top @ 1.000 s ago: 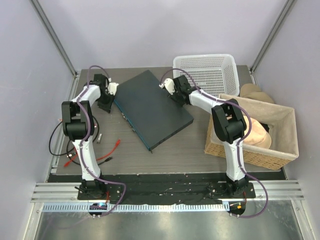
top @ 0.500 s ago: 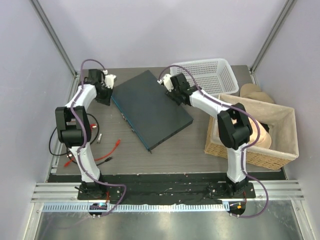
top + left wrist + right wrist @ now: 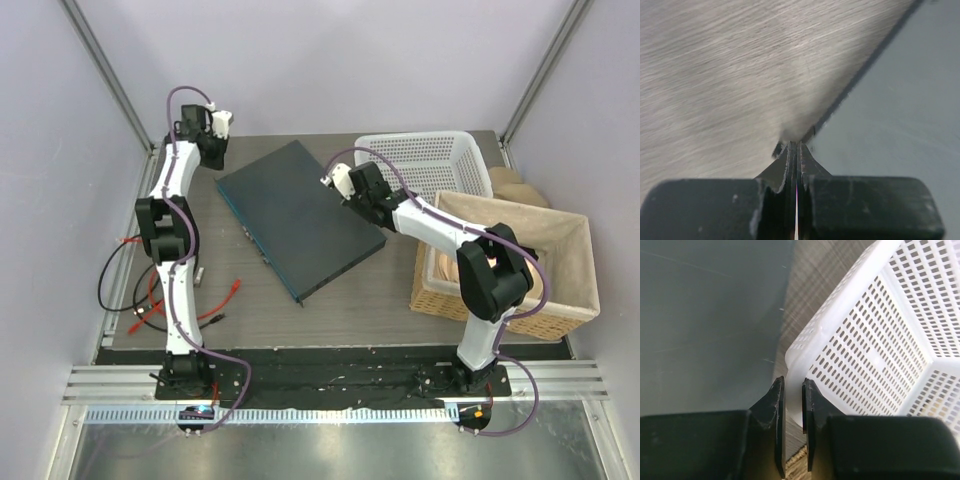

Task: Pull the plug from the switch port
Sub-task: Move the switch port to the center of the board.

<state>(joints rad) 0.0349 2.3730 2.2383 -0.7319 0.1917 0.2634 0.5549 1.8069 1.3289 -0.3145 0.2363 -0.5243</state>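
**Switch** (image 3: 300, 215): thin, flat, dark slate-grey rect. metal box, lying flat on table (image 3: 350, 300), approx. centre of top view. Set obliquely: long axis runs ca. 11 to 5 o'clock, corners pointing roughly to 12, 3, 6 and 9 o'clock. Narrow bluish front edge (image 3: 262, 250) faces ca. 8 o'clock and carries a row of small sockets, too small to tell whether any holds a plug. Right wrist view: top face plain and matte w/ faint scratches, filling left half of frame.

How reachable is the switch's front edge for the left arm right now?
Likely yes: the left gripper, shut, hangs by the left corner of the switch, and nothing lies between it and that edge.
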